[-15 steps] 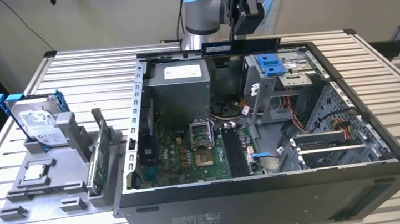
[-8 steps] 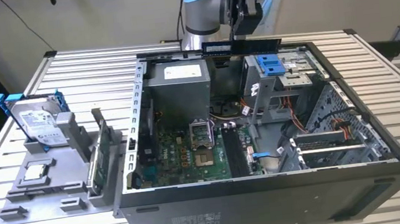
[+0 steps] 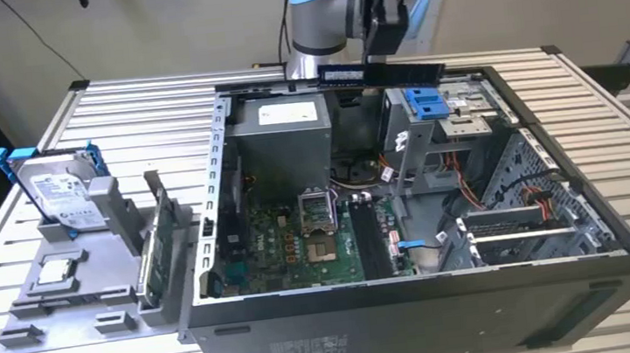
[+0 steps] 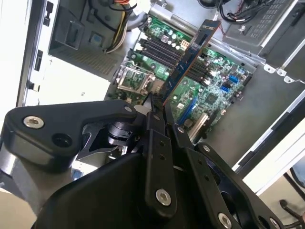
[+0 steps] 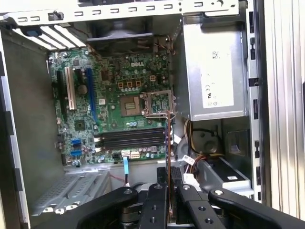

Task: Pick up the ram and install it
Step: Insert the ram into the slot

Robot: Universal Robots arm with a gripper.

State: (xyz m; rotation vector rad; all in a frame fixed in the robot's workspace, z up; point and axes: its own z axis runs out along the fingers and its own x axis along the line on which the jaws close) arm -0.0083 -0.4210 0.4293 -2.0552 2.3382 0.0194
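Observation:
My gripper (image 3: 386,53) is shut on the ram (image 3: 381,73), a long dark stick with pale labels. It hangs level above the back rim of the open computer case (image 3: 424,319). In the second wrist view the ram (image 4: 188,59) sticks out from between the gripper's (image 4: 159,109) fingers over the green motherboard. In the first wrist view the ram (image 5: 168,138) shows edge-on as a thin line rising from the gripper (image 5: 168,180), crossing the dark memory slots (image 5: 131,138) below. Those slots (image 3: 369,237) lie on the board at the case floor.
A grey fixture on the exterior view's left holds a silver hard drive in a blue frame (image 3: 59,194), an upright green card (image 3: 150,255) and a small square chip (image 3: 55,272). Inside the case stand the power supply (image 3: 279,141) and a drive cage with a blue latch (image 3: 430,103).

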